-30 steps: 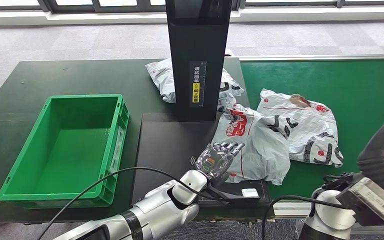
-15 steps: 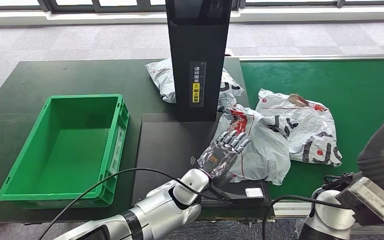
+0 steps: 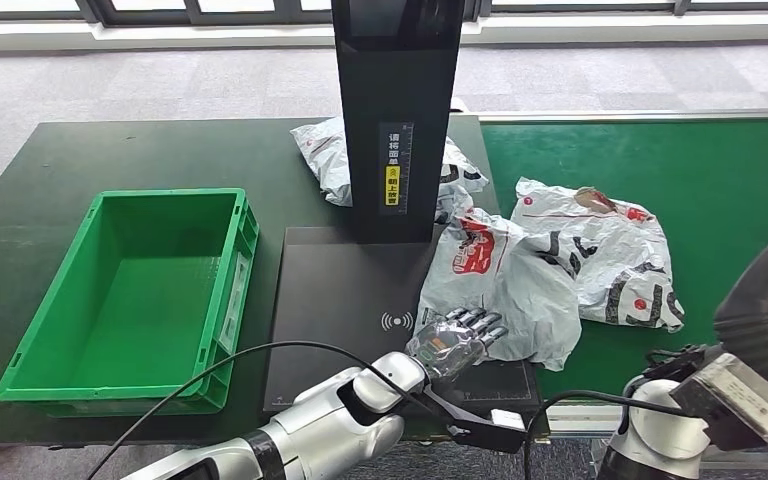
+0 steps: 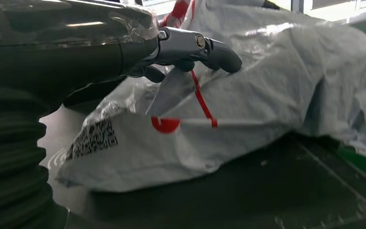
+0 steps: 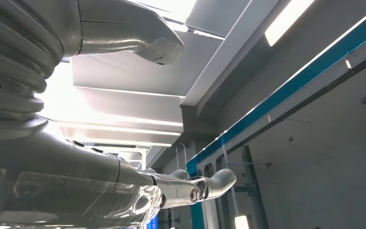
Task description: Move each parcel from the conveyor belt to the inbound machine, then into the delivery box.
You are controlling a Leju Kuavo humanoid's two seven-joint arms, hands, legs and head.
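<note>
Parcel, a crumpled white mailer, lay half on the inbound machine's black plate and half over the belt edge. Nearest, the left hand rested against its near edge, fingers extended, gripping nothing; the right hand pointed at the ceiling, seemingly empty. Slick film could slide or bunch under a loose grasp, and a second parcel touching it might drag along. Leftward, the green delivery box stood open, with bare plate between.

Grey carpet floor, window frames
</note>
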